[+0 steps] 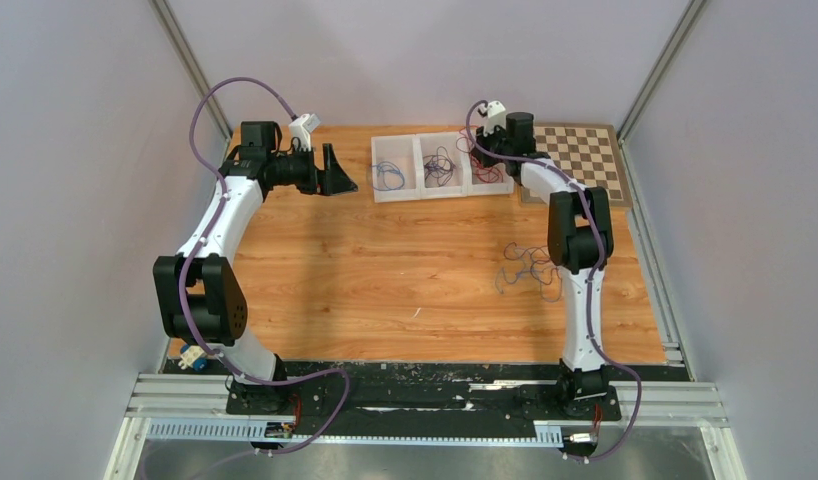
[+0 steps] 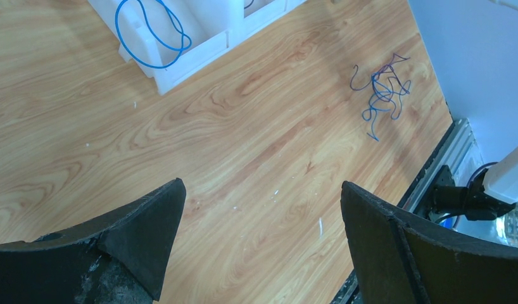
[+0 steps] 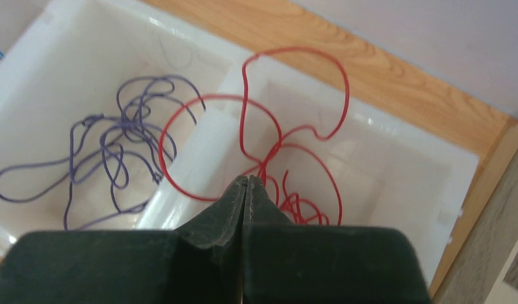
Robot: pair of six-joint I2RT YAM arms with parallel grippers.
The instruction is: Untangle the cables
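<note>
A white tray (image 1: 417, 194) with three compartments stands at the back. A blue cable (image 1: 389, 177) lies in the left compartment, a purple one (image 3: 117, 139) in the middle, a red one (image 3: 294, 126) in the right. One red loop hangs over the divider (image 3: 193, 158) into the middle compartment. My right gripper (image 3: 249, 178) is over that divider, shut, with the red strands meeting at its tips. A tangle of blue and purple cables (image 1: 530, 265) lies on the table beside the right arm. My left gripper (image 2: 261, 185) hovers left of the tray, wide open and holding nothing.
A chessboard (image 1: 585, 160) lies at the back right corner, behind the right arm. The wooden table ends at a metal rail (image 2: 453, 142) on the right side. Grey walls close in on both sides.
</note>
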